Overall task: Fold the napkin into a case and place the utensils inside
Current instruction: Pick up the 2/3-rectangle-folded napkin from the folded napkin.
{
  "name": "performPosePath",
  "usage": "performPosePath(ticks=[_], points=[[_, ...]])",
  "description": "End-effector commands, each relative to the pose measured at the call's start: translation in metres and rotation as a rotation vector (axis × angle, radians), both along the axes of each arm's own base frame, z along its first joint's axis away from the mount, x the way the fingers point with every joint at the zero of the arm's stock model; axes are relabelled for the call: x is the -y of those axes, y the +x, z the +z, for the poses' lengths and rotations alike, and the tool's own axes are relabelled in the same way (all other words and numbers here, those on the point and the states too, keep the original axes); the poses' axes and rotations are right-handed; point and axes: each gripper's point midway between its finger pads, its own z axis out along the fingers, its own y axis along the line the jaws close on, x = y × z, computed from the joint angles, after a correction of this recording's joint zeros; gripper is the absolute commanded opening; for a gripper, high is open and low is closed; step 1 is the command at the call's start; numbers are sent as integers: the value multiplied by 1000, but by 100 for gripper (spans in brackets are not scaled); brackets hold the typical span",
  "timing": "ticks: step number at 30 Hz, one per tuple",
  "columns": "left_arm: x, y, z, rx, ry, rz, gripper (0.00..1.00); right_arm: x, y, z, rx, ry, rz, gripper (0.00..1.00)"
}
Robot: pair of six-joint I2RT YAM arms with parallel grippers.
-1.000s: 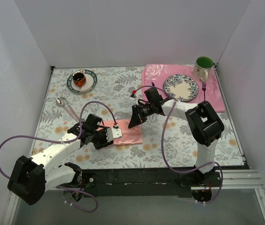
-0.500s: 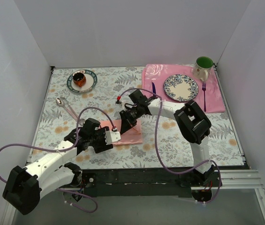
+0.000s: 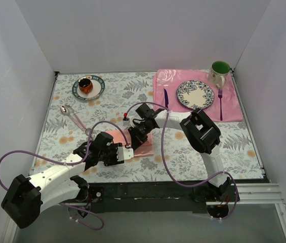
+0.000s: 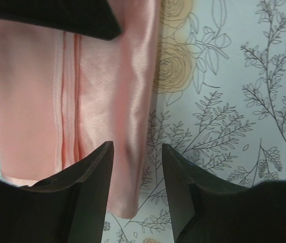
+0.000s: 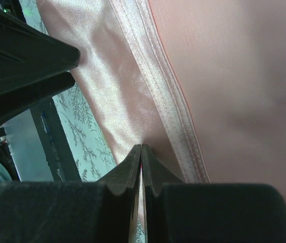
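Left claw stands open astride the napkin edge; right claw is closed, tips on it.

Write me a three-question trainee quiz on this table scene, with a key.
1. True or false: the spoon lies apart from the napkin, not inside it.
2. The left gripper is open over the napkin's edge. The right gripper is: A open wide, B shut, C out of view.
3. Name the green thing at the far right corner of the placemat.

Key:
1. True.
2. B.
3. The mug.
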Motion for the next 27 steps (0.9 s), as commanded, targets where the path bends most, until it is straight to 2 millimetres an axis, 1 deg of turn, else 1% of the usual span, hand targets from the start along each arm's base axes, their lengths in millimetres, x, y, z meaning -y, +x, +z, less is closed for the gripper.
performPosePath(ticks=[1,5,6,9,12,13,14,16,17,18,19,20,21,22,23,24,25,26,27], points=[[4,-3,-8,30,23,-30,43,-1,3,-2,41,-7,19,10],[3,5,-10,43,36,6,42,2,3,-4,60,-8,43,10],[3,7,-11,41,41,20,41,1,3,-2,62,-3,45,10],[5,12,-7,61,30,20,38,1,3,3,69,1,54,10],[6,11,-8,65,29,3,33,1,3,11,74,10,60,10],[7,10,-7,65,28,-4,30,0,3,14,74,18,66,10],[7,11,-7,67,29,-6,21,-3,5,22,85,31,69,11],[8,9,-6,61,29,-19,15,-3,3,36,93,54,80,11],[8,9,-5,61,28,-25,5,-4,3,41,99,63,85,12],[8,8,-5,58,31,-23,1,-3,3,47,99,67,89,13],[8,9,-5,56,30,-21,0,-3,2,57,123,89,106,14],[9,9,-4,48,23,-8,0,-2,2,62,138,99,116,18],[10,9,-3,41,18,-5,0,3,-2,62,146,100,127,20],[13,9,0,34,7,-6,0,6,0,72,201,120,131,23],[17,8,1,12,-8,3,0,10,1,71,246,129,149,28],[18,6,1,-10,-15,8,0,14,0,73,278,139,160,31],[21,9,6,-17,-26,14,0,23,-4,71,305,142,165,34],[24,9,7,-34,-39,15,0,28,0,72,345,157,175,40],[22,9,5,-67,-39,40,0,34,-1,71,364,165,179,42]])
